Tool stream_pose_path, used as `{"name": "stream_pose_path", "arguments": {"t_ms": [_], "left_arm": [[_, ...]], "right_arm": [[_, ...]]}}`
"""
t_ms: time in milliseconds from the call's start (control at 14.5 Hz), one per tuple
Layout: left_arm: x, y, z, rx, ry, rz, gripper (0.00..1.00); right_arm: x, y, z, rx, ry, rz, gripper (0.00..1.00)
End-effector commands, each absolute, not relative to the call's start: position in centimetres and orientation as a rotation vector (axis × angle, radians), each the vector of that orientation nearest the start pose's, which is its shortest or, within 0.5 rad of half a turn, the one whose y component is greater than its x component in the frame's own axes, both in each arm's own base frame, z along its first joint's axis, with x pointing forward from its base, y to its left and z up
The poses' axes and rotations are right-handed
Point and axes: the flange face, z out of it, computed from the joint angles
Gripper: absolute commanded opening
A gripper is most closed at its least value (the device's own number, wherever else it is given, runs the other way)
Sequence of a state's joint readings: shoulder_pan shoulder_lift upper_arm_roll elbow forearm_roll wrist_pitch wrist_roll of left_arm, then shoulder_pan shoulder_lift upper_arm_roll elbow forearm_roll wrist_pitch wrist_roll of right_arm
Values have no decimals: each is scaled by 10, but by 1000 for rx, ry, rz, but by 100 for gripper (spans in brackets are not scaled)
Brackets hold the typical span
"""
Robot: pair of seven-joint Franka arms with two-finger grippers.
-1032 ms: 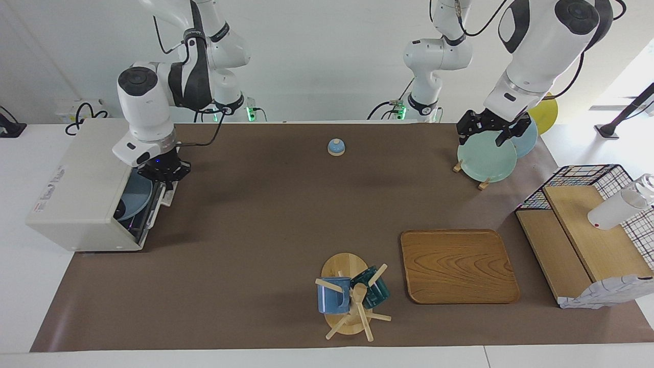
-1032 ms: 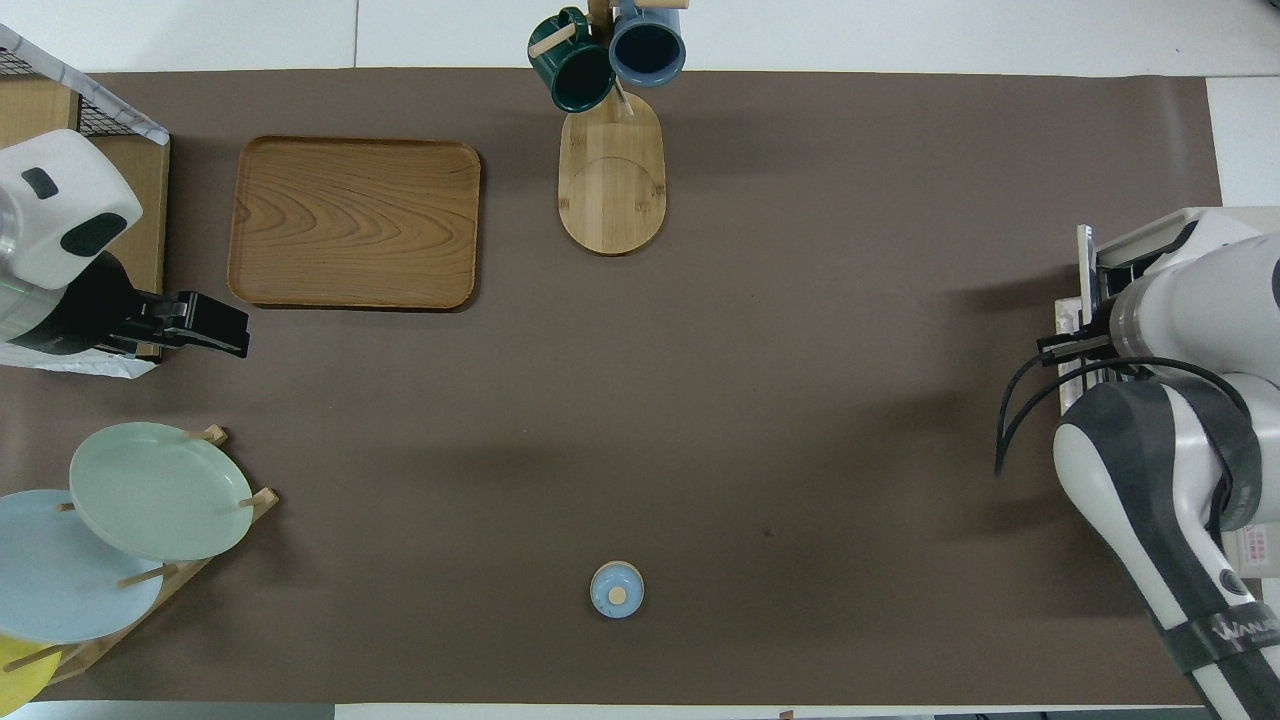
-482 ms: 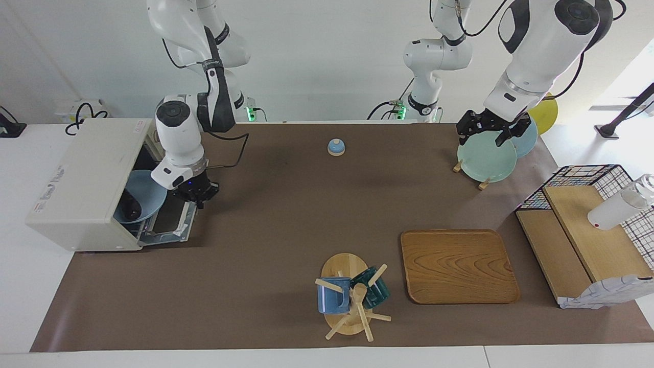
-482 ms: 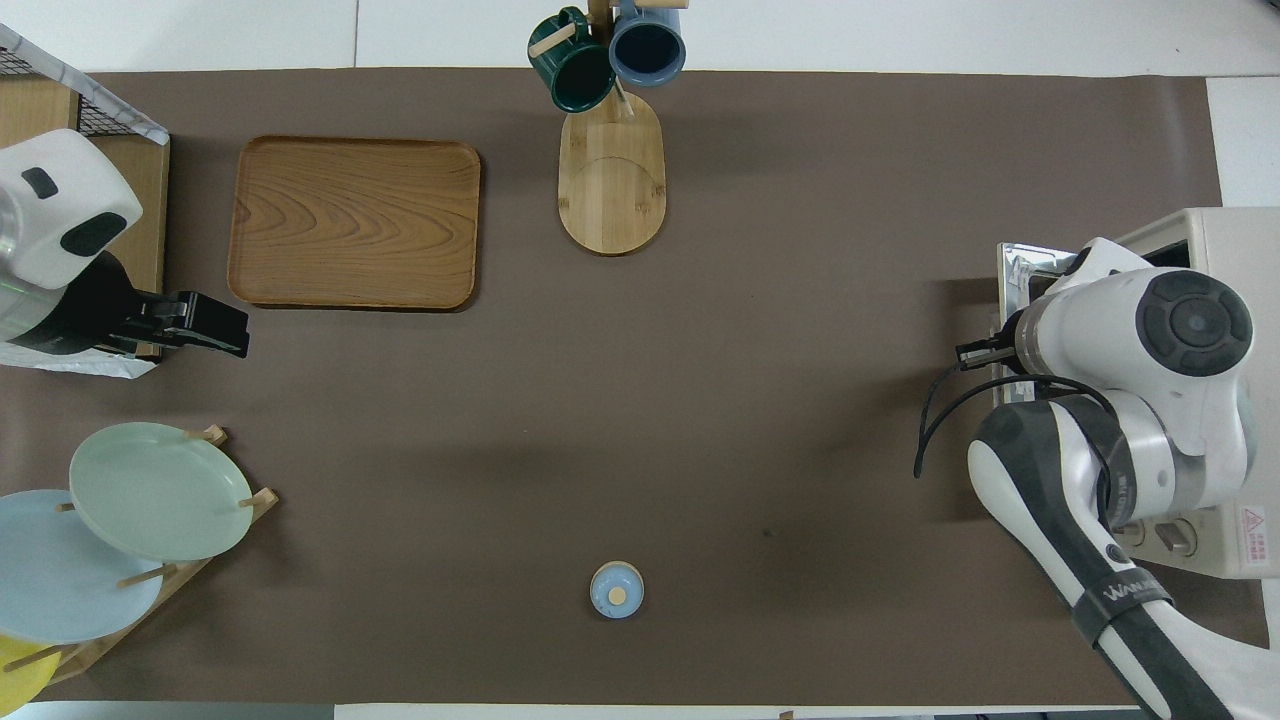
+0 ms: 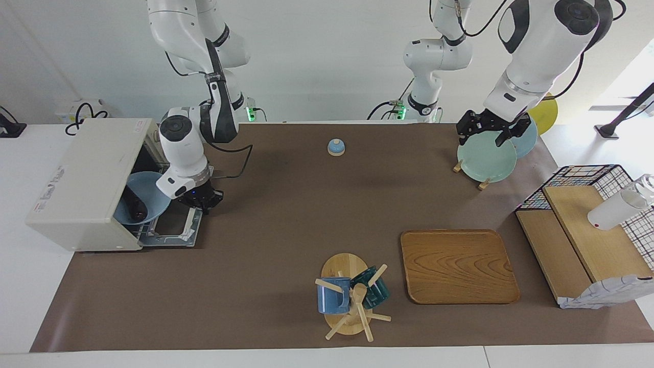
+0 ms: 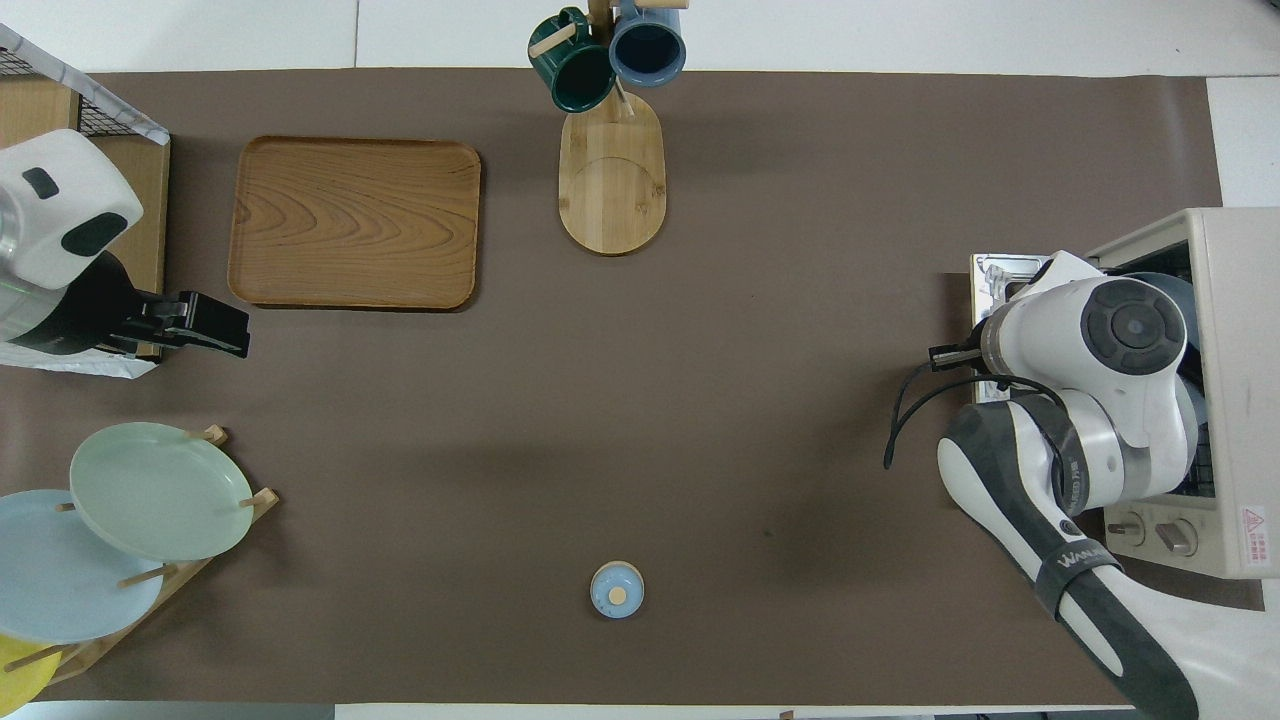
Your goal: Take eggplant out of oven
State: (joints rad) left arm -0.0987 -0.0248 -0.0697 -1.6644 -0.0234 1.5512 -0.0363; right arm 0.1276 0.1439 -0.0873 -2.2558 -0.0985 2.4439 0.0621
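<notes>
The oven (image 5: pixel 87 184) stood at the right arm's end of the desk (image 5: pixel 286 214), its door (image 5: pixel 176 227) folded down flat. The right pincer (image 5: pixel 204 200) was shut and pressing the door down, holding nothing. The risk I saw was a snag: the blue bowl (image 5: pixel 145 197) tilted in the mouth might tip if bumped. The eggplant (image 5: pixel 135 204) lay in that bowl inside the oven, slender, dark and glossy. The left pincer (image 5: pixel 491 131) waited wide open over the plate rack (image 5: pixel 483 153).
</notes>
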Motion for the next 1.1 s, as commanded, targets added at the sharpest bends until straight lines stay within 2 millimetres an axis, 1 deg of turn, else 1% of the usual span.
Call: {"name": "stream_pose_path", "arguments": {"t_ms": [0, 138, 206, 275, 344, 413, 482, 550, 619, 688, 894, 1032], "left_arm": [[532, -90, 598, -3127, 218, 140, 100], [532, -90, 599, -3127, 218, 135, 100], [532, -90, 598, -3127, 218, 137, 100], [532, -90, 599, -3129, 218, 135, 100], [532, -89, 599, -3127, 216, 135, 100], [532, -89, 599, -3127, 216, 140, 100], [531, -90, 598, -3126, 218, 147, 100], [532, -90, 598, -3126, 218, 142, 100], [532, -90, 599, -3127, 218, 140, 100], [531, -90, 598, -3127, 218, 147, 100], [532, -90, 599, -3127, 218, 137, 100], [532, -90, 599, -3127, 218, 137, 100]], "right_arm": [[536, 10, 299, -3204, -19, -49, 0], [545, 35, 309, -3188, -63, -79, 0], [552, 42, 317, -3189, -77, -85, 0], [556, 43, 325, -3191, -80, -68, 21], [561, 43, 336, -3193, -80, -58, 51], [561, 43, 345, -3195, -95, -46, 67], [560, 42, 362, -3206, -112, -37, 67], [557, 41, 373, -3216, -133, 4, 67], [552, 32, 382, -3243, -162, 61, 63], [548, 24, 381, -3269, -182, 106, 60], [543, -18, 380, -3325, -131, 188, 59], [539, -29, 380, -3332, -135, 209, 59]]}}
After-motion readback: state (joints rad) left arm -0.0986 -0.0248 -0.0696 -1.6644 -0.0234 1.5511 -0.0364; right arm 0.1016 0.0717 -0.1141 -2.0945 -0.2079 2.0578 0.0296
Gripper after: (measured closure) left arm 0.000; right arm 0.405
